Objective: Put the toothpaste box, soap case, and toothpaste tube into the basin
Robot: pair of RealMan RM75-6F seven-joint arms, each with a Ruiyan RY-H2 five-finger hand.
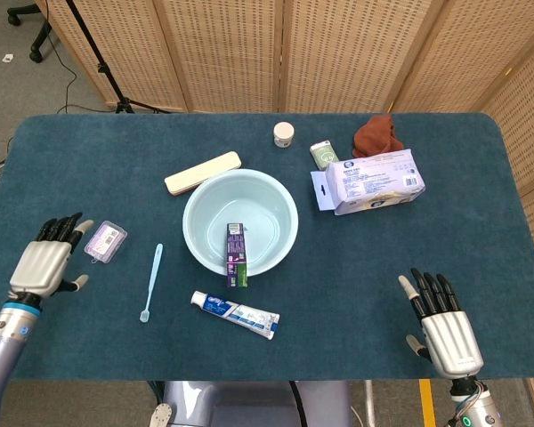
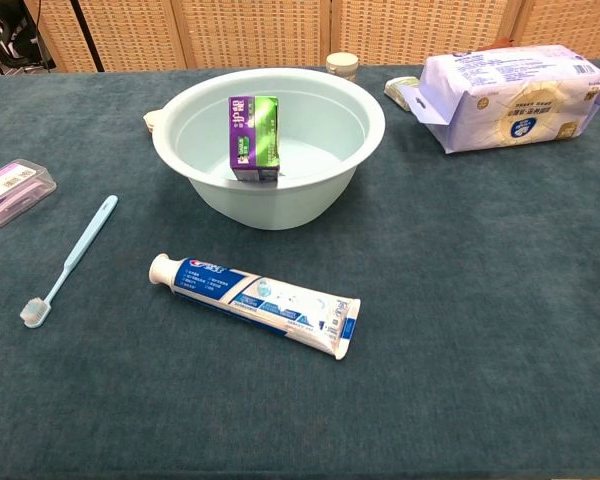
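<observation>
Left hand [image 1: 43, 263] at the frame's left edge, fingers spread, empty — fingertips just beside the soap case [image 1: 105, 241], contact unclear. Right hand [image 1: 443, 327] lower right, fingers spread, nothing near it. Toothpaste box [image 1: 238, 254] leans inside the basin [image 1: 196, 201]; toothpaste tube [image 1: 235, 314] lies on the table below it. Chest view shows no hands — but does show the box's upright face [image 2: 254, 137].
</observation>
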